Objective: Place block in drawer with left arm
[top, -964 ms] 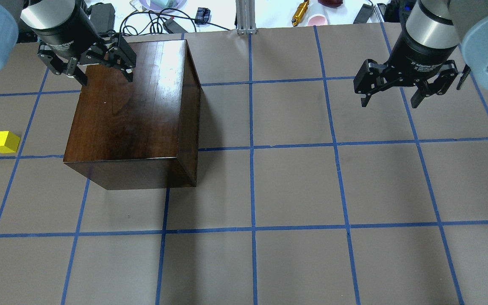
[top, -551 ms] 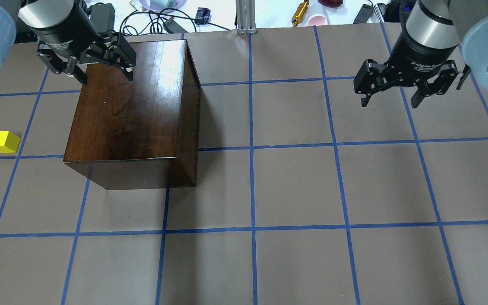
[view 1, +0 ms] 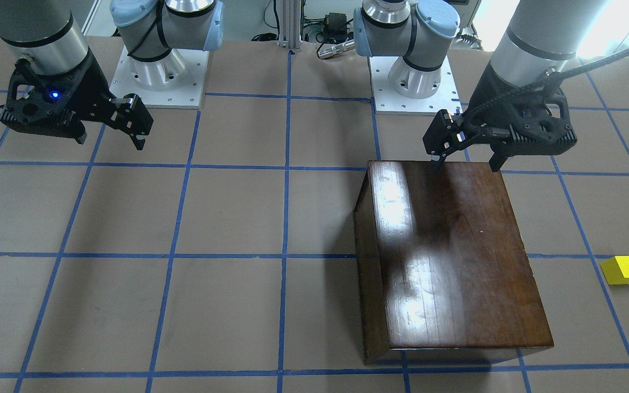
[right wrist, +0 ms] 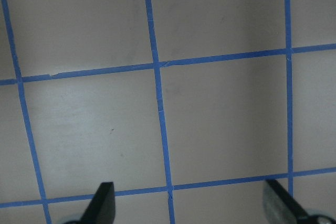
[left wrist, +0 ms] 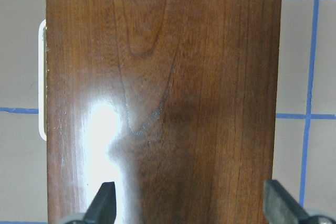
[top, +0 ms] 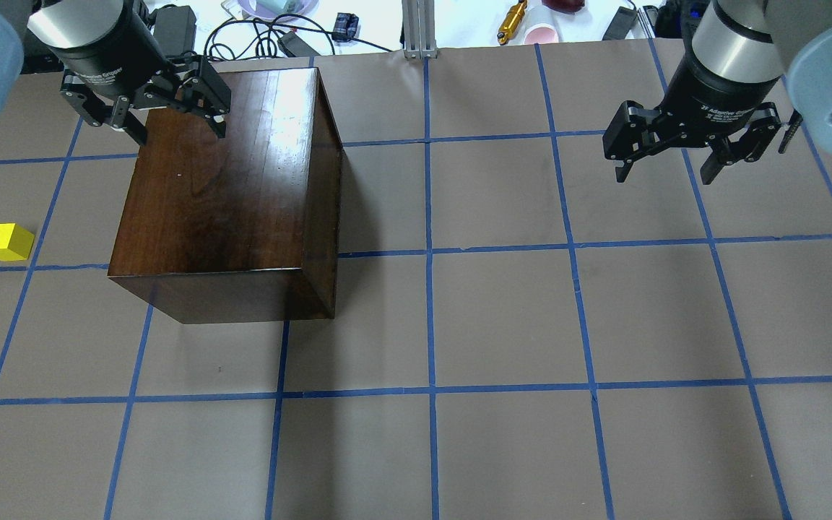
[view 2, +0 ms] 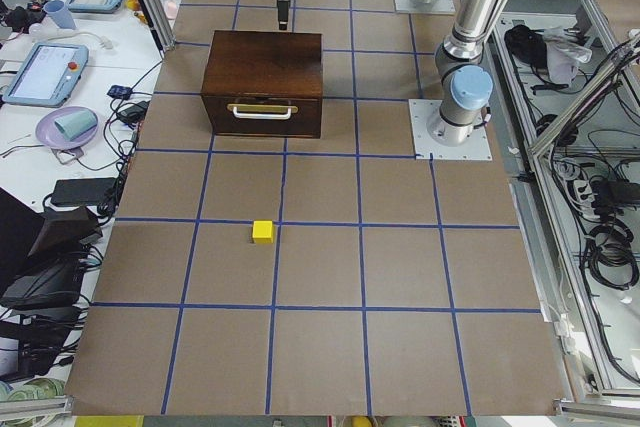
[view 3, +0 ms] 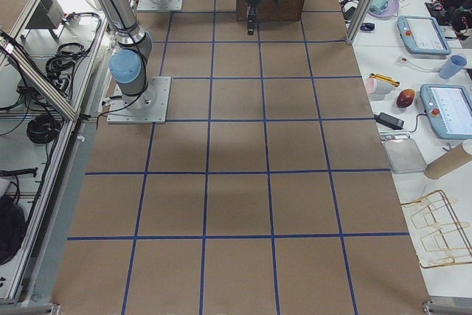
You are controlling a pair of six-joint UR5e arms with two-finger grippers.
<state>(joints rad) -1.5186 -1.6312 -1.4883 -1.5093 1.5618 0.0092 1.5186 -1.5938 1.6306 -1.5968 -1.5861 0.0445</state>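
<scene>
The yellow block (top: 6,242) (view 1: 623,269) (view 2: 263,232) lies alone on the table, well apart from the dark wooden box (top: 228,195) (view 1: 451,256). The drawer (view 2: 262,112) is shut in the box's side that faces the block, and its pull (left wrist: 42,80) shows at the box's edge. My left gripper (top: 181,135) (view 1: 466,166) (left wrist: 191,205) hangs open and empty above one end of the box's top. Far across the table, my right gripper (top: 665,177) (view 1: 110,143) (right wrist: 189,208) is open over bare table.
Blue tape lines (top: 429,253) divide the brown table into squares. Cables, a power brick and small items (top: 279,29) lie beyond the table's edge. The two arm bases (view 1: 161,60) stand at the robot's side.
The left gripper has kept its place, staying open. The block, the box and the right arm have not moved.
</scene>
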